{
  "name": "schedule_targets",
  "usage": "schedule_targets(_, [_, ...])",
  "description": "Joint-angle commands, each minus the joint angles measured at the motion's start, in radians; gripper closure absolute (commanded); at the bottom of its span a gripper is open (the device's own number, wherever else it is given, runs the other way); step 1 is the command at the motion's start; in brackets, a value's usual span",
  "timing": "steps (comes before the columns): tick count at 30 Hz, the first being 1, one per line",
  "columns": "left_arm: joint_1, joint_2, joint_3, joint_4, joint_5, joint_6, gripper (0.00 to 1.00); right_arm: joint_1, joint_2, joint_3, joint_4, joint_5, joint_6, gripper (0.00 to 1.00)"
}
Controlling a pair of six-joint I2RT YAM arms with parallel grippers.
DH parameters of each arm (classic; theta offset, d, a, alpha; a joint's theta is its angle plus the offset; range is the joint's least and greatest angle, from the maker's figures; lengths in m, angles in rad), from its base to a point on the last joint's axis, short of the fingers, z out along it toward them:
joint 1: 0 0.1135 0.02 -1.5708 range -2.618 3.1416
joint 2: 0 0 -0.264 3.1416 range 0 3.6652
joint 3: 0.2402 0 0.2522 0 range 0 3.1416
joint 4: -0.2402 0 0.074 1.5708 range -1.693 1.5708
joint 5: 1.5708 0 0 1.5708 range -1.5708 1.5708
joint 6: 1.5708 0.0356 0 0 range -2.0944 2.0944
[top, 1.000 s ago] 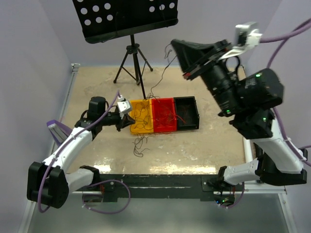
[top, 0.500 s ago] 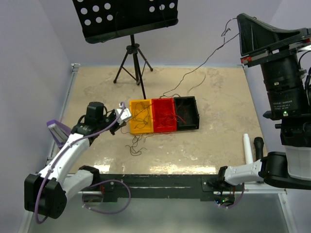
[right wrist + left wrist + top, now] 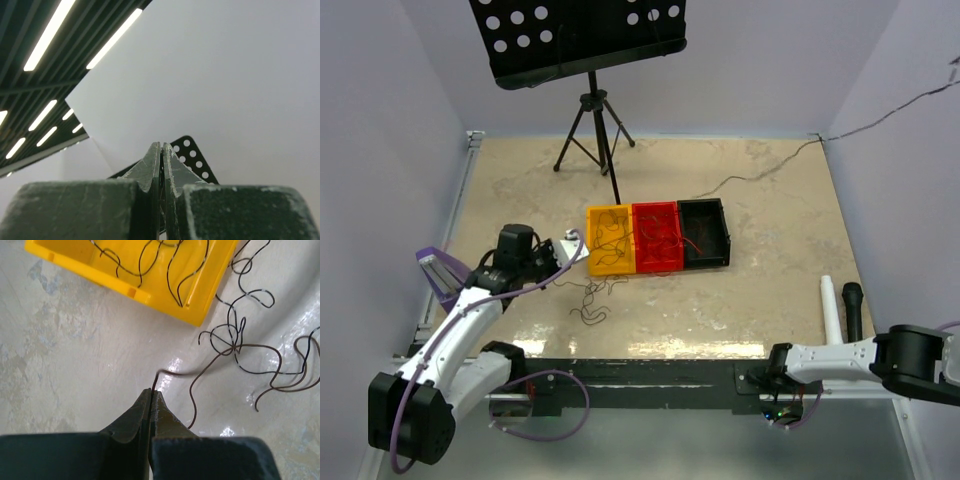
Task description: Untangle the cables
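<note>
The thin, hair-like black and red cables lie mostly in a curly knot on the pale, glossy table just in front of the shallow yellow plastic tray. More loops are draped inside that tray and the red plastic tray beside it. One long black strand climbs away to the upper right and out of the overhead view. With its ends drawn so far apart, I'd worry the knot cinches tighter instead of opening. The strand could also tug the light trays along, or simply slide out of a pinch on something so fine. The left claw is closed right down, nipping a dark wire end that curves off toward the knot. The right claw points up at the ceiling, jaws pressed together. It probably grips the long strand, but I cannot make out any wire between its tips.
</note>
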Motion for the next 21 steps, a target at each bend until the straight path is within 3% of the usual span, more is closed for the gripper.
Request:
schedule_targets(1, [0.004, -0.021, -0.047, -0.017, -0.125, 0.056, 1.0, -0.001, -0.032, -0.005, 0.084, 0.04, -0.059, 1.0])
schedule_targets(6, [0.002, -0.058, -0.058, -0.043, -0.155, 0.071, 1.0, 0.016, -0.041, 0.056, 0.05, 0.077, -0.082, 1.0])
schedule_targets(13, [0.002, -0.07, -0.028, -0.06, -0.179, 0.042, 1.0, 0.036, -0.076, -0.039, 0.049, 0.086, -0.062, 1.0])
schedule_targets(16, [0.004, -0.047, -0.074, -0.021, -0.28, 0.051, 1.0, 0.036, -0.093, -0.026, 0.075, 0.086, -0.071, 1.0])
schedule_targets(21, [0.004, -0.068, -0.171, -0.011, -0.336, 0.104, 1.0, 0.039, -0.13, 0.039, 0.105, 0.063, -0.096, 1.0])
